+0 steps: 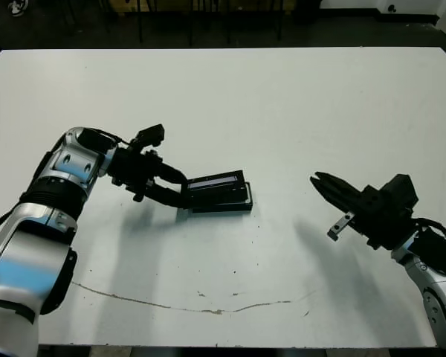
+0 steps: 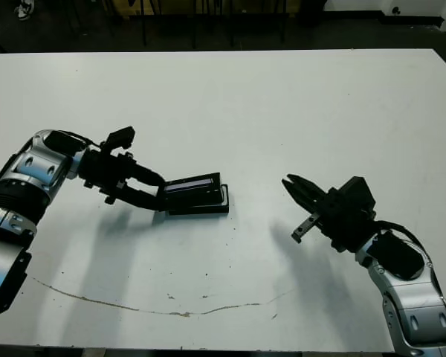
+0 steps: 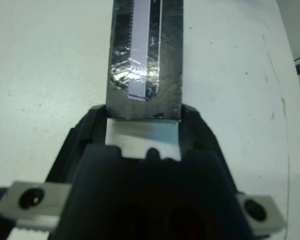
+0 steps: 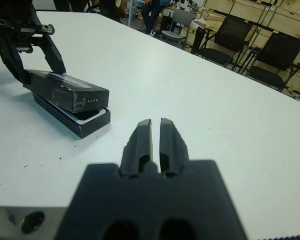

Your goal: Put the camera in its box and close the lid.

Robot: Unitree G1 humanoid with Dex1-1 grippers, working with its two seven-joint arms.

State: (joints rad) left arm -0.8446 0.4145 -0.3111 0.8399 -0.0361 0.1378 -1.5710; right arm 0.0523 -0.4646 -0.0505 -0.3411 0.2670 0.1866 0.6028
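Gripping the lid [image 1: 217, 183] by its near short end, the left claw [image 1: 180, 188] sits left of centre in the head view. The flat, glossy black cover, with a pale stripe along its face, runs lengthwise left to right, tilted above the box [image 1: 224, 202]. That shallow black tray lies beneath on the white desk [image 1: 282, 104], white lining showing. At lower right the right claw [image 1: 317, 181] hovers, fingers nearly together, holding nothing.
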